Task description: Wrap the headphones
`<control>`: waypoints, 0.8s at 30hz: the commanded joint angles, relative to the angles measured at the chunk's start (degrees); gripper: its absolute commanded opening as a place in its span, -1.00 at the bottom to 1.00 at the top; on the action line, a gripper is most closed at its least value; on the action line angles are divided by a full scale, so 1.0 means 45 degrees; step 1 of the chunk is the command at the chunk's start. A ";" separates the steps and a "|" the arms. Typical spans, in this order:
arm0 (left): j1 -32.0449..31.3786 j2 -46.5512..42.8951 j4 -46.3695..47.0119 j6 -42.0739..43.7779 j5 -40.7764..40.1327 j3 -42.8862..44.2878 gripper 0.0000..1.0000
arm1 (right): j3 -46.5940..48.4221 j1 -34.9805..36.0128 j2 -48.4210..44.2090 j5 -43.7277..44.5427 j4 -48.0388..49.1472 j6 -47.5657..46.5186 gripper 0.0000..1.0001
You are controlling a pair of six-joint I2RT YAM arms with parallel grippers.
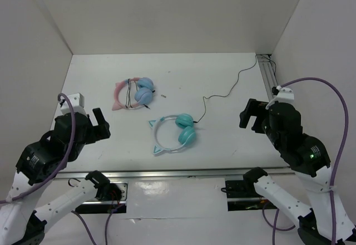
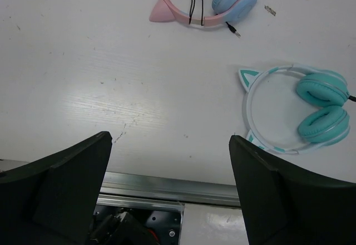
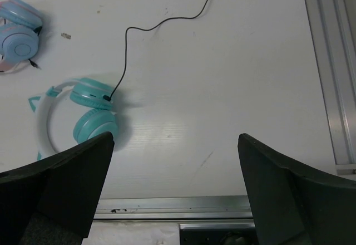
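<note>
- The left hand (image 1: 93, 120) hangs above the bench (image 1: 100, 83) at the 9 o'clock side. Its jaws are spread wide and released.
- In the left wrist view, the two dark fingers (image 2: 67, 189) stand far apart with bare bench between them. The left hand (image 2: 169, 140) holds nothing and touches nothing.
- The right hand (image 1: 251, 118) hangs above the 3 o'clock side, also spread wide and released.
- In the right wrist view, the fingers (image 3: 278, 189) frame bare bench. The right hand (image 3: 175, 139) is empty and out of contact.
- The headphones (image 1: 186, 136) lie flat on the bench near its middle, a little toward 6 o'clock, between the two hands and well apart from both.
- Their two teal cups sit together at the 3 o'clock side of the pale band, and the cat ears are at the 9 o'clock side.
- The left wrist view shows the headphones (image 2: 322, 125) at 2 o'clock of the finger gap. In the right wrist view, the headphones (image 3: 94, 125) lie at 10 o'clock, just past the left-side finger.
- The cable (image 1: 222, 94) is plugged into the far cup. It runs loose and unwound across the bench toward 1 o'clock, ending near the rail (image 1: 268, 75) at the far right corner. In the right wrist view, the cable (image 3: 167, 19) snakes up out of view.
- A pink pair (image 1: 136, 93) lies at 10 o'clock of the headphones, apart from them, with its own cable wound round the band.
- A small scrap (image 1: 163, 96) lies just beside the pink pair at its 3 o'clock.
</note>
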 commanded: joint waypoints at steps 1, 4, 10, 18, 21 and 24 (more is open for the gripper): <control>-0.0061 -0.0124 0.0786 0.0114 -0.0184 -0.0130 1.00 | -0.0101 0.0082 -0.0307 0.0023 0.0956 -0.0109 1.00; -0.0061 -0.0241 0.1758 0.0367 0.0748 -0.1006 1.00 | -0.0236 0.0082 -0.0424 0.0160 0.1305 -0.0109 1.00; -0.0061 0.1140 0.3325 -0.0508 0.4067 -0.2509 1.00 | -0.0822 0.0082 -0.0874 -0.0833 0.2283 0.0048 1.00; -0.0198 0.4968 0.8419 -0.1526 0.5304 -0.5597 1.00 | -0.2521 0.0082 -0.0503 -0.3395 0.4430 0.0204 1.00; -0.0198 0.6668 0.9769 -0.1662 0.5305 -0.5598 1.00 | -0.3166 0.0082 -0.0503 -0.3999 0.5232 0.0204 1.00; -0.0315 0.8116 1.0630 -0.1896 0.5169 -0.5598 1.00 | -0.3478 0.0082 -0.0503 -0.4682 0.5466 0.0204 1.00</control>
